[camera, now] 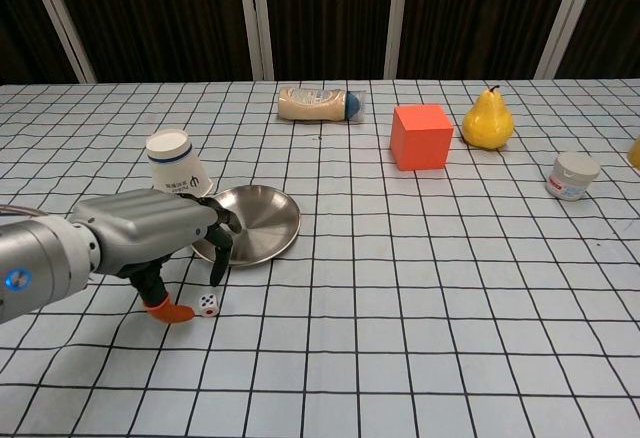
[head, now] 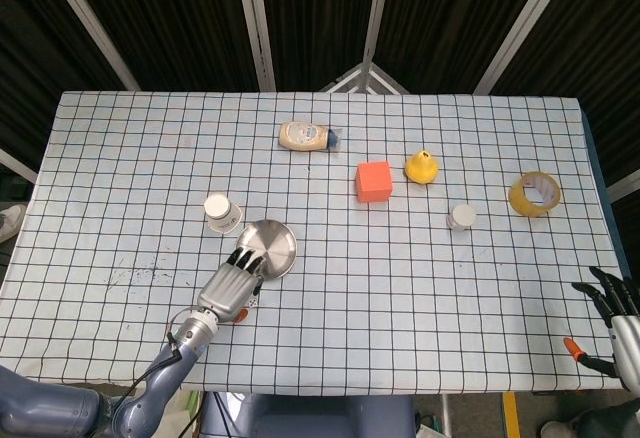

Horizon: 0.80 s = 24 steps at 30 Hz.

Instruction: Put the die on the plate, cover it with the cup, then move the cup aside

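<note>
A small white die (camera: 208, 305) lies on the checked cloth just in front of the steel plate (camera: 268, 220). My left hand (camera: 160, 241) hovers low over the die, its orange thumb tip right beside the die's left side and its black fingertips (camera: 217, 263) hanging above it. Nothing is held. A white paper cup (camera: 178, 162) stands upside down and tilted behind the plate's left rim. In the head view the left hand (head: 232, 283) overlaps the near edge of the plate (head: 274, 244) and the die still shows beside the thumb. My right hand (head: 611, 320) hangs open past the table's near right corner.
A mayonnaise bottle (camera: 320, 104) lies on its side at the back. To the right stand an orange cube (camera: 421, 136), a yellow pear (camera: 487, 120) and a small white jar (camera: 574, 175). A roll of yellow tape (head: 534, 193) sits at the far right.
</note>
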### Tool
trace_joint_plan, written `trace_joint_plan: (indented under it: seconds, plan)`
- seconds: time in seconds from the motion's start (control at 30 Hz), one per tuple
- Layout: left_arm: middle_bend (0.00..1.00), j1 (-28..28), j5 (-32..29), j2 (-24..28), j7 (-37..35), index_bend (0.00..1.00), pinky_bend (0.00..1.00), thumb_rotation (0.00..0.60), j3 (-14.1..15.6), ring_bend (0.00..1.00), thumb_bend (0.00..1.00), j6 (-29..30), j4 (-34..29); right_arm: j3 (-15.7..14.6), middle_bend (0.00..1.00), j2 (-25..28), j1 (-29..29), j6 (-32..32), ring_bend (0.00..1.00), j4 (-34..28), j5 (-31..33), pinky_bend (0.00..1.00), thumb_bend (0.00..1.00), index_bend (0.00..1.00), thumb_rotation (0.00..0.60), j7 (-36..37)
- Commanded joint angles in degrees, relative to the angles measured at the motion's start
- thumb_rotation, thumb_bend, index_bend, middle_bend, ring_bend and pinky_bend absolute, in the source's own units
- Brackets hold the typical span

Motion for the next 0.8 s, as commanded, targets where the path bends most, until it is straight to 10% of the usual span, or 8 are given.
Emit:
trace_joint_plan:
  seconds: [0.03, 0.8]
  plan:
    - [0.08, -0.1, 0.0, -0.2, -0.1, 0.45, 0.00, 0.600, 0.1, 0.00, 0.37, 0.0, 0.2, 0.0, 0.09, 0.0, 0.0, -0.1, 0.09, 0.1, 0.0, 0.00, 0.23, 0.23, 0.600, 0.1]
    - [0.08, -0.7, 0.8, -2.2, -0.8, 0.50, 0.00, 0.600, 1.0, 0.00, 0.37, -0.2, 3.0, -0.1, 0.09, -0.3, 0.2, -0.6, 0.09, 0.8, 0.4, 0.00, 0.23, 0.23, 0.600, 1.0]
